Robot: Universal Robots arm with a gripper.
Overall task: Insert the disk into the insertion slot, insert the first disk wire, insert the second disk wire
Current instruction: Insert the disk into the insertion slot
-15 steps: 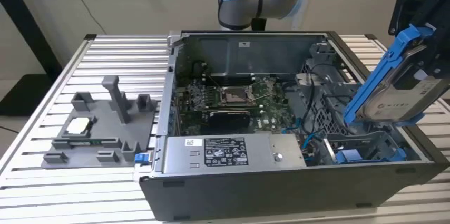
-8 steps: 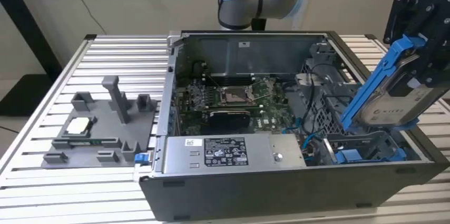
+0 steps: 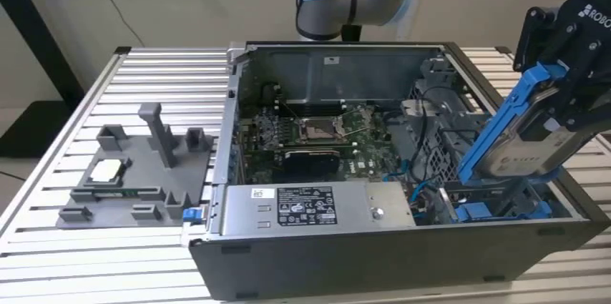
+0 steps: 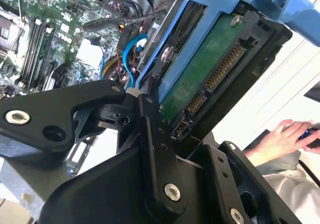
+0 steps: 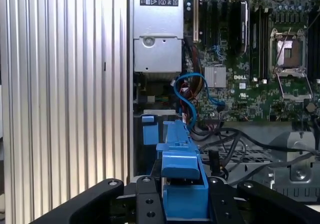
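I have the disk (image 3: 523, 154) clamped in the pincer (image 3: 561, 104). It is a flat silver-grey drive with a pale label, clipped in a bright blue carrier frame. In the second wrist view its (image 4: 200, 79) green circuit-board face and connector edge point back toward the pincer's body. One of the black fingers (image 4: 150, 129) presses on the drive's flat silver face, and the opposite side is braced the same way. In the first wrist view the blue frame (image 5: 182, 184) juts out ahead of the pincer (image 5: 184, 206), centred between the fingers.

From the pincer the disk hangs tilted over the open computer case (image 3: 401, 247). Its far end is near the blue bay parts beside the power supply box (image 3: 315, 207); I cannot tell whether they touch.
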